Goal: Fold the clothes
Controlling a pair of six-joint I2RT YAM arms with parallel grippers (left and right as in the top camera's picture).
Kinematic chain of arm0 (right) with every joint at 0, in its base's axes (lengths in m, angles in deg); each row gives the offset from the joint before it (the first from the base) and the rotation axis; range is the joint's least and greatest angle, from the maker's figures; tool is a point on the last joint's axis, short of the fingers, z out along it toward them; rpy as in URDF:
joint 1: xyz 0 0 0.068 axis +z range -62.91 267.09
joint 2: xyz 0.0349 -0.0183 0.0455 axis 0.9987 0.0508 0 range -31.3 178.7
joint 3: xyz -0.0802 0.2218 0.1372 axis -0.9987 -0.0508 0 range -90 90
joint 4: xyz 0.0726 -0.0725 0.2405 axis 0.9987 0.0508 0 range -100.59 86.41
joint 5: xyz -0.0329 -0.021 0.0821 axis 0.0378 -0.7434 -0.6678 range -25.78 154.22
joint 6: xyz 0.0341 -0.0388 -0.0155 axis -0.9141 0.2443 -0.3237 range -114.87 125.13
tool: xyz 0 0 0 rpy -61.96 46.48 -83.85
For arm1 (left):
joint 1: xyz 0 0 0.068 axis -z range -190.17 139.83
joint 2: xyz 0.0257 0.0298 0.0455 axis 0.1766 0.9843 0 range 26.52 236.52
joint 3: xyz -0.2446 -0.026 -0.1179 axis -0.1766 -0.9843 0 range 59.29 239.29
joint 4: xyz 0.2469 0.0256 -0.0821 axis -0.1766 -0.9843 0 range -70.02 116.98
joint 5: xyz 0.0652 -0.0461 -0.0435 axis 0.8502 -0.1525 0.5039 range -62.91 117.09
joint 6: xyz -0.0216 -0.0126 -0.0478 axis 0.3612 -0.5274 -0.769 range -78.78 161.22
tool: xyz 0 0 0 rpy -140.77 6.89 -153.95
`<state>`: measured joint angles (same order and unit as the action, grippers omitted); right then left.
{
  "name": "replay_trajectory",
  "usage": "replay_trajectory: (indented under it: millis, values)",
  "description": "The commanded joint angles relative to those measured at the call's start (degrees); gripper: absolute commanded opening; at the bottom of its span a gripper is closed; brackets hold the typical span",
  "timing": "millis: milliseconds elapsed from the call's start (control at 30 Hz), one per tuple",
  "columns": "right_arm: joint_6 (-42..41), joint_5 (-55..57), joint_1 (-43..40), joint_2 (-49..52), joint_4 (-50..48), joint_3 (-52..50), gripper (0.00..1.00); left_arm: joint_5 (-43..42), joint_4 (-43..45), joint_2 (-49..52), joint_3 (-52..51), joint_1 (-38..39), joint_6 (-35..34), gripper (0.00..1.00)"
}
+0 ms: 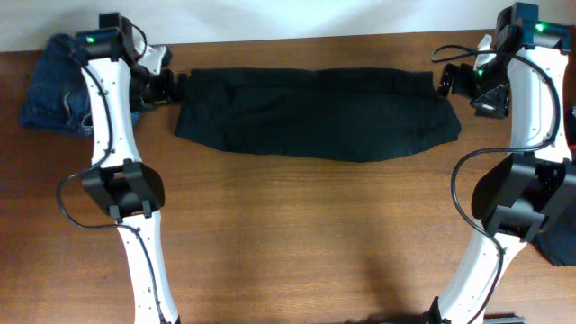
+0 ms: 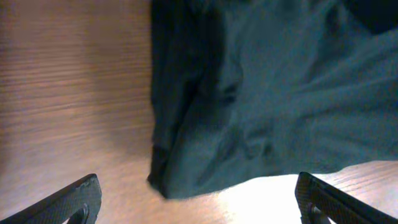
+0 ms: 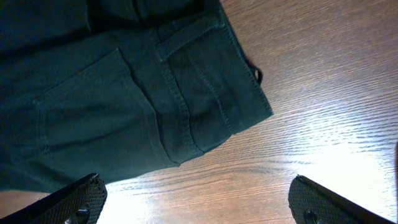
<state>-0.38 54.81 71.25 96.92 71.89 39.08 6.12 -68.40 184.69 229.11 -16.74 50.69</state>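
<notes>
One wooden table [image 1: 297, 243] under black trousers [image 1: 315, 112]

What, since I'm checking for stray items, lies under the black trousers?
Around the black trousers only the wooden table shows at their edges. They lie flat on it; whatever may sit beneath the cloth is covered and cannot be seen.

We saw plain black trousers [image 1: 315, 115] with matching black stitching, faded blue jeans [image 1: 49, 90], and a brown table [image 1: 297, 234] with fine wood grain. The arms [image 1: 108, 108] were white with black joints, each showing a green light [image 1: 90, 39].
</notes>
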Motion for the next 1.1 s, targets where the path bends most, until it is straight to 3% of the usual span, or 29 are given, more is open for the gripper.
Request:
replay_trajectory:
  millis: [0, 333, 767, 800, 1000, 1067]
  values:
    - [2.2, -1.6, -0.3, 0.0, 0.3, -0.3, 0.99, -3.7, -0.1, 4.3, -0.2, 0.0, 2.0, 0.99]
    - [2.2, -1.6, -0.3, 0.0, 0.5, -0.3, 0.99, -6.4, 3.0, 10.7, -0.2, -0.3, 2.2, 0.99]
    - [2.1, -1.6, -0.3, 0.0, 1.1, -0.3, 0.99, -20.7, 1.2, 16.7, -0.2, -0.3, 5.1, 0.96]
    - [2.1, -1.6, -0.3, 0.0, 1.1, -0.3, 0.99, -21.6, 0.7, 17.1, -0.2, -0.2, 5.9, 0.92]
    - [2.1, -1.6, -0.3, 0.0, 1.2, -0.3, 0.99, -21.7, 0.2, 17.4, -0.2, -0.3, 6.3, 0.25]
    - [2.1, -1.6, -0.3, 0.0, 1.2, -0.3, 0.99, -21.7, 0.2, 17.4, -0.2, -0.4, 6.3, 0.08]
